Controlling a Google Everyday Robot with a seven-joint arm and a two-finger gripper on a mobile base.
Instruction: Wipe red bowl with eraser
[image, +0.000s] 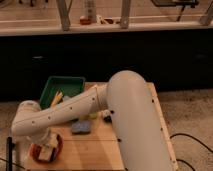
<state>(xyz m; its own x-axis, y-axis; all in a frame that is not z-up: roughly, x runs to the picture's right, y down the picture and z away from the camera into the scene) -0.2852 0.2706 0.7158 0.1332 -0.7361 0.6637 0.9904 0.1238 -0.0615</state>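
- Gripper (46, 146) hangs low over the front-left corner of the wooden table (100, 152), at the end of the white arm (65, 112), which sweeps in from the right, bends at a rounded joint at far left and turns down.
- Jaws: cannot tell whether they are spread or pinching; the end of the arm hides them.
- Red bowl (56, 146) sits directly under the jaws, flat on the table. Only its orange-red rim shows on either side of the gripper.
- Eraser (44, 153), a pale cream block, lies right at the jaws' tip, inside the bowl's outline and toward its near edge. Looks to be touching the bowl's inner surface; contact with the jaws cannot be told.
- Blue-grey pad (81, 127) lies on the table to the right of the jaws and a little farther back, apart from the bowl.
- Green tray (62, 79) stands behind the jaws at the table's far-left side, well apart from the bowl, partly crossed by the arm. Yellowish pieces (56, 98) lie in it.
- Small dark object (106, 119) sits beyond the pad, farther right of the jaws, close against the arm's thick segment.
- Small yellow bit (93, 116) shows just behind the pad, under the arm.
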